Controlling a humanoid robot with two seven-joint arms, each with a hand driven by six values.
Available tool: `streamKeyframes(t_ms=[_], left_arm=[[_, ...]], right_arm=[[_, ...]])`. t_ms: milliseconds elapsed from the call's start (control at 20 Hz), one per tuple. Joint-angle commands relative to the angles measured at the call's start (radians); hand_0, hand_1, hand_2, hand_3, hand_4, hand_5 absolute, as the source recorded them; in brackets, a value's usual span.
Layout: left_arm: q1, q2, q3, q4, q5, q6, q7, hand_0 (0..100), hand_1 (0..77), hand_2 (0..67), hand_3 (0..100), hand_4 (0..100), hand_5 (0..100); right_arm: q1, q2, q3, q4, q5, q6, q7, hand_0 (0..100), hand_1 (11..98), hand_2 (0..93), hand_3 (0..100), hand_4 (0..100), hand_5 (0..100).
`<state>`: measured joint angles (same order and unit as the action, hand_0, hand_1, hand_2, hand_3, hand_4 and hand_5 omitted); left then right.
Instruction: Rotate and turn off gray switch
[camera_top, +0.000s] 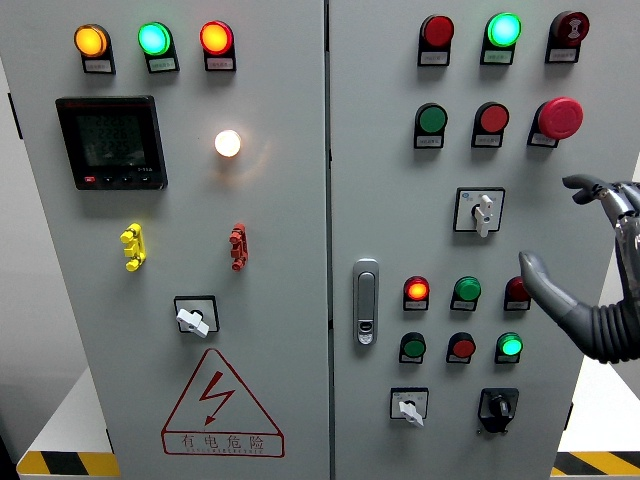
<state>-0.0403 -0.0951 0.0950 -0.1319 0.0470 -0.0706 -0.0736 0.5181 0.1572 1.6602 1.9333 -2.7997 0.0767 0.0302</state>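
Observation:
A gray rotary switch (482, 212) sits on the right cabinet door, its white handle pointing straight down. My right hand (552, 226) comes in from the right edge and hovers just right of that switch, not touching it. It is open, with the thumb (538, 281) low and the other fingers (592, 189) curved above, and it holds nothing. Two more gray switches show: one low on the right door (409, 408) and one on the left door (193, 318), both with handles tilted. My left hand is out of sight.
A red mushroom button (560, 117) is just above the hand. Rows of red and green lamps (466, 291) lie below the switch. A black rotary switch (497, 406) sits at the lower right, a door handle (366, 301) at the door's left edge, and a meter (111, 142) on the left door.

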Motion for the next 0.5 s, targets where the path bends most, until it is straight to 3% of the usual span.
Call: streamKeyframes(t_ms=[0, 100, 450], left_arm=[[-0.001, 0.000, 0.000, 0.000, 0.001, 0.000, 0.000, 85, 0.0, 13.4, 19, 8, 11], [0.000, 0.000, 0.000, 0.000, -0.001, 0.000, 0.000, 85, 0.0, 13.4, 19, 8, 11], [0.000, 0.000, 0.000, 0.000, -0.001, 0.000, 0.000, 85, 0.0, 13.4, 19, 8, 11]], right_arm=[[-0.035, -0.0008, 0.007, 0.039, 0.000, 0.000, 0.017, 0, 37.0, 23.9, 28, 17, 32], [-0.049, -0.0008, 0.016, 0.068, -0.001, 0.000, 0.056, 0, 37.2, 21.2, 25, 14, 29], [-0.056, -0.0008, 0.021, 0.102, -0.001, 0.015, 0.069, 0, 38.2, 18.2, 21, 11, 26]])
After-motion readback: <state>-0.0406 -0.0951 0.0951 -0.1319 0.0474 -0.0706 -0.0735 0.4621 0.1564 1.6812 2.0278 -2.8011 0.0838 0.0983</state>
